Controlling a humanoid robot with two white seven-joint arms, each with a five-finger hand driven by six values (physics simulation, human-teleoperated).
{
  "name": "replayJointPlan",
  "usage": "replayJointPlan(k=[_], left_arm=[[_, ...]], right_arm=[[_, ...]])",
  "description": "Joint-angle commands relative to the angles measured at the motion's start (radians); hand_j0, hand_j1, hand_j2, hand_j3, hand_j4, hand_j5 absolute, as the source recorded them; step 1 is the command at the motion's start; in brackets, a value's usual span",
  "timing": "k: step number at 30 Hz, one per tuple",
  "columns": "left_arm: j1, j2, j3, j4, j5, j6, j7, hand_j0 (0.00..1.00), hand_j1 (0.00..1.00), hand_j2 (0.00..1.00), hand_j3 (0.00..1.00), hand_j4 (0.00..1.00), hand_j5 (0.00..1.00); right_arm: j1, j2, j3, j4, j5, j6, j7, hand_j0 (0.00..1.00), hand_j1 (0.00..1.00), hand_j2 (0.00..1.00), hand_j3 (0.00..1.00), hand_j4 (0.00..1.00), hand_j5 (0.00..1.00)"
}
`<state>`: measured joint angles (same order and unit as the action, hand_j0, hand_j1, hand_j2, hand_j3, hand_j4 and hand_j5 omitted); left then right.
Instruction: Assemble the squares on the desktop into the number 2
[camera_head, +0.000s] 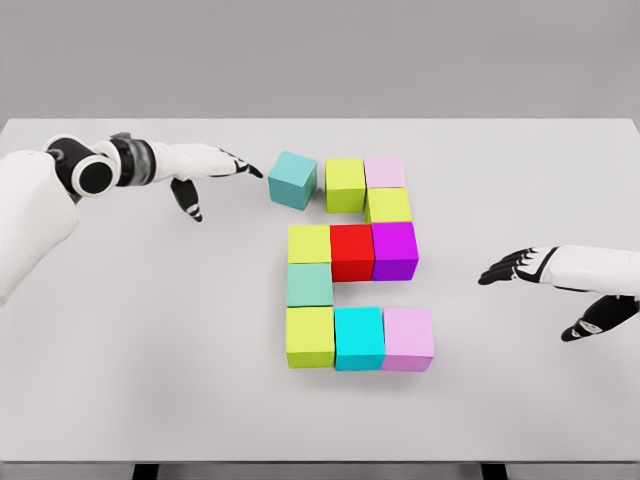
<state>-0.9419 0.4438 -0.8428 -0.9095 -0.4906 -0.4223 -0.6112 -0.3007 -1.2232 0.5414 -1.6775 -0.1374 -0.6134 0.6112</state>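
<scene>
Left hand open beside the teal cube, nothing held.

The left hand (205, 168) reaches over the tabletop (120, 350) toward its far edge, fingers stretched out flat, their tips just short of the teal cube (292, 180); I cannot tell whether they touch it. That cube sits slightly turned, just left of the lime cube (345, 185) and pink cube (385, 172) of the top row. Below, the remaining cubes form the rest of the figure around the red cube (352, 251) at mid-table. The right hand (545, 280) hovers open near the right edge, holding nothing.
</scene>
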Motion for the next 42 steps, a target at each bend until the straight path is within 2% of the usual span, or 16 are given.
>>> replayJointPlan(k=[1, 31, 42], left_arm=[[0.000, -0.004, 0.001, 0.003, 0.003, -0.003, 0.000, 1.00, 1.00, 1.00, 1.00, 1.00, 1.00], [0.008, 0.010, -0.016, -0.037, 0.014, -0.043, 0.000, 1.00, 1.00, 1.00, 1.00, 1.00, 1.00], [0.008, 0.013, -0.032, -0.055, 0.014, -0.043, 0.000, 1.00, 1.00, 1.00, 1.00, 1.00, 1.00]], right_arm=[[0.000, -0.001, 0.000, -0.001, -0.007, 0.003, 0.000, 1.00, 1.00, 1.00, 1.00, 1.00, 1.00], [0.000, 0.062, 0.000, 0.001, -0.002, 0.003, 0.000, 1.00, 1.00, 1.00, 1.00, 1.00, 1.00], [0.000, 0.062, 0.002, 0.002, 0.001, 0.003, 0.000, 1.00, 1.00, 1.00, 1.00, 1.00, 1.00]])
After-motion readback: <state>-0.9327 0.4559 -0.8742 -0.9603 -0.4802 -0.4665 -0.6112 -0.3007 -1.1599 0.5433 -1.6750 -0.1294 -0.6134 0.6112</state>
